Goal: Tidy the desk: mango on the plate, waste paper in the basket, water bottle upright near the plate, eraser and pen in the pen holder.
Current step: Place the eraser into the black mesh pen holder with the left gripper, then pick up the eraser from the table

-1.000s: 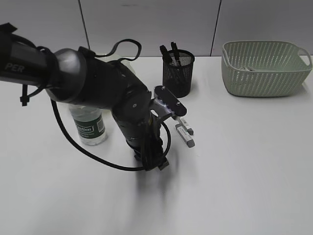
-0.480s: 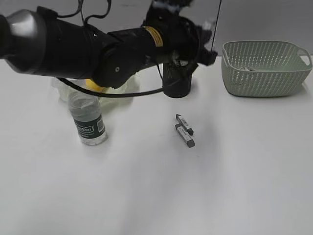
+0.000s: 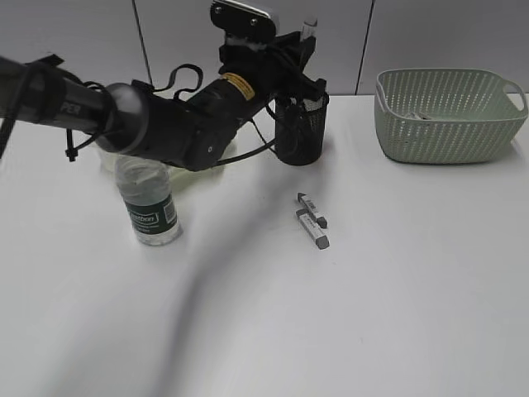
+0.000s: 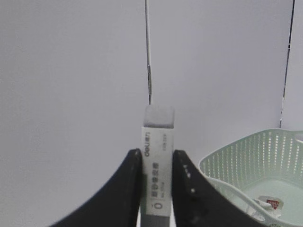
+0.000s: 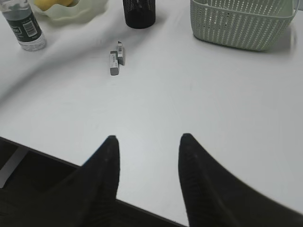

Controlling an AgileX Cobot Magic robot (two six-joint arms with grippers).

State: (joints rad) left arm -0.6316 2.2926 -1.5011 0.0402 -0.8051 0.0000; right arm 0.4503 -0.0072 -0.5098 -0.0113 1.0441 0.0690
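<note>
My left gripper (image 3: 307, 40) is shut on an eraser (image 4: 157, 156) in a white printed sleeve and holds it in the air just above the black mesh pen holder (image 3: 299, 132). Two more erasers (image 3: 312, 222) lie on the desk (image 3: 397, 289) in front of the holder. The pen is hidden behind the arm. The water bottle (image 3: 150, 203) stands upright beside the plate (image 5: 71, 12), where the mango (image 5: 51, 4) rests. The waste paper (image 4: 270, 203) lies in the basket (image 3: 446, 116). My right gripper (image 5: 149, 139) hangs open and empty over the desk's near edge.
The left arm stretches from the left across the plate to the pen holder. The basket stands at the back right against the wall. Bare white desk spreads between the loose erasers and the near edge (image 5: 57, 158).
The left arm has risen from low over the desk beside the erasers and swung back to above the pen holder, carrying the eraser. The two erasers on the desk have not moved.
</note>
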